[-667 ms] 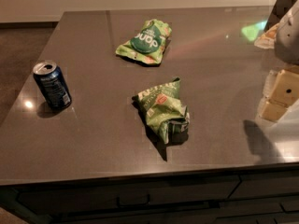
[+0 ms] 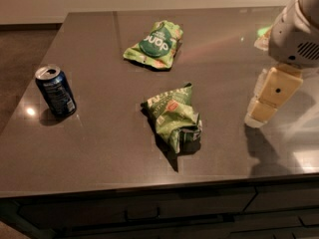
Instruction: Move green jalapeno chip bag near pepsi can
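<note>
The green jalapeno chip bag point(image 2: 174, 117) lies crumpled near the middle of the dark counter, with white lettering, a small red label and a dark end toward the front. The pepsi can point(image 2: 55, 90) stands upright at the left of the counter, well apart from the bag. My gripper point(image 2: 260, 114) hangs over the right side of the counter, pointing down, to the right of the bag and not touching it. It holds nothing that I can see.
A second green bag with a large dark-green round logo point(image 2: 155, 45) lies at the back of the counter point(image 2: 99, 148). The counter's front edge runs along the bottom, with drawers below. The floor drops away at the left.
My gripper and arm have moved left, closer to the jalapeno bag. The bags and the can have not moved.
</note>
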`<action>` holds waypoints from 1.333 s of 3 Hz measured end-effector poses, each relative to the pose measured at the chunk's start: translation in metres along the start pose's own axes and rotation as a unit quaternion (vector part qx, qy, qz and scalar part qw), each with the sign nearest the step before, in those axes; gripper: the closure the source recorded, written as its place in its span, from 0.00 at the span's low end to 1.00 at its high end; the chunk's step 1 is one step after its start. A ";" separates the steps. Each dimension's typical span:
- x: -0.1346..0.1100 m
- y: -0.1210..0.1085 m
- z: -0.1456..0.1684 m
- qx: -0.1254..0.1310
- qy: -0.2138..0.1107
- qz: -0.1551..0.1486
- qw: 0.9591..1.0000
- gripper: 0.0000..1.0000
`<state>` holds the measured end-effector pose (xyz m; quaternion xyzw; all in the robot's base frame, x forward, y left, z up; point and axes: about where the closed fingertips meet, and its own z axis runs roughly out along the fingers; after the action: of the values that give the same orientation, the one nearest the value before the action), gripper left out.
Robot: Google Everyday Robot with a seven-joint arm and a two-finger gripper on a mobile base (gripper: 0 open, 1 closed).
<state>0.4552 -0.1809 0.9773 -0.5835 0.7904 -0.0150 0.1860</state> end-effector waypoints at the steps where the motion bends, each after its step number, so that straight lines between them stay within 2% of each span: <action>1: -0.032 0.007 0.031 -0.035 -0.012 0.013 0.999 0.00; 2: -0.057 0.020 0.061 -0.061 -0.012 0.015 0.998 0.00; 3: -0.075 0.032 0.087 -0.073 -0.011 0.021 0.997 0.00; 4: -0.085 0.040 0.104 -0.075 -0.008 0.024 0.997 0.00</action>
<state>0.4722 -0.0695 0.8946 -0.5764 0.8018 0.0535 0.1487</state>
